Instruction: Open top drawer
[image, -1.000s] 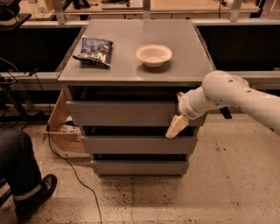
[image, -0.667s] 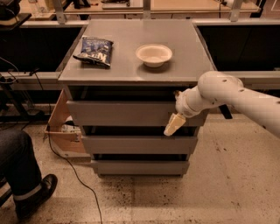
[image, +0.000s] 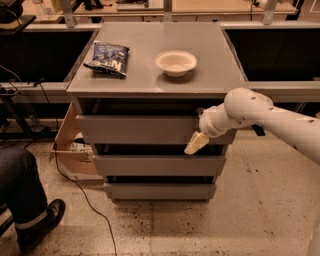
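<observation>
The top drawer (image: 135, 130) is the widest grey front of the cabinet, just under the grey cabinet top (image: 150, 75). A dark gap shows between its upper edge and the top. My gripper (image: 196, 143) is at the right end of this drawer front, its beige tip pointing down-left over the lower edge. The white arm (image: 260, 115) reaches in from the right. Whether the gripper touches the front cannot be told.
A dark blue snack bag (image: 107, 57) and a white bowl (image: 175, 62) lie on the cabinet top. Two smaller grey drawer fronts (image: 157, 165) sit below. An open cardboard box (image: 72, 150), a cable and a person's leg and shoe (image: 30, 210) are at the left.
My gripper and arm have shifted slightly to the left along the top drawer front. The drawer itself has not visibly moved.
</observation>
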